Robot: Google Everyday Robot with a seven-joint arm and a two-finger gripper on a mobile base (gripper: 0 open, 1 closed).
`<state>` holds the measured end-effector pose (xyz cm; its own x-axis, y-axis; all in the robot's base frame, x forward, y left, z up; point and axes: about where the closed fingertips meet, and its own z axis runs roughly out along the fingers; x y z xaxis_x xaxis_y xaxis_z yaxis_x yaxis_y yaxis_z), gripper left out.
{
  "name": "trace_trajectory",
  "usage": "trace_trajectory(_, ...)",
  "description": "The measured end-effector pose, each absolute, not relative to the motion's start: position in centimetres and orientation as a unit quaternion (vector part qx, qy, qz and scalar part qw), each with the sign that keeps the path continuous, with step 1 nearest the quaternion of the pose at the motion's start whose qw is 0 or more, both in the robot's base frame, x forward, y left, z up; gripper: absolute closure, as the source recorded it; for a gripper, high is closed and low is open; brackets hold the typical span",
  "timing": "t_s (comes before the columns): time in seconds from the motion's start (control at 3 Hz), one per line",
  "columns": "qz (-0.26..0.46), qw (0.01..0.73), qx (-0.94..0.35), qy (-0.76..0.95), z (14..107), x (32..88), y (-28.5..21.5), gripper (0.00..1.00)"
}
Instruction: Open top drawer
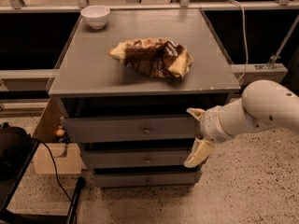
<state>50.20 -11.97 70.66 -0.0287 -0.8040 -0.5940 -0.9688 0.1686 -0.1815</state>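
Three grey drawer fronts are stacked under the grey cabinet top (84, 73) in the middle of my view. The top drawer (107, 129) is the widest and tallest of them, sitting just below the tabletop, with its small round knob (146, 130) at centre frame. Its front looks pushed in, a dark gap showing above it. Below it come the middle drawer (117, 159) and the bottom drawer (121, 179), each narrower, each with its own knob.

My arm (266, 108) comes in from the right edge of the frame, white and rounded. The gripper (196, 134) is at the right end of the top drawer's front, well to the right of the knob. Its claw is released: one cream finger (195, 112) points left at the drawer's upper corner and the other hangs lower, in front of the middle drawer, with a wide gap between them and nothing held. I cannot tell whether either finger touches the wood.

On the tabletop a crumpled brown and yellow snack bag (152, 57) lies near the middle, and a white bowl (95, 16) stands at the far upper-left corner. A black cable (52, 168) trails down at lower left over the speckled floor (247, 190).
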Motion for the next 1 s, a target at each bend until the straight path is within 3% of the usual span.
trace_trajectory(1.0, 0.120, 0.257, -0.691, 0.665, 71.2, 52.3, -11.3, 0.00)
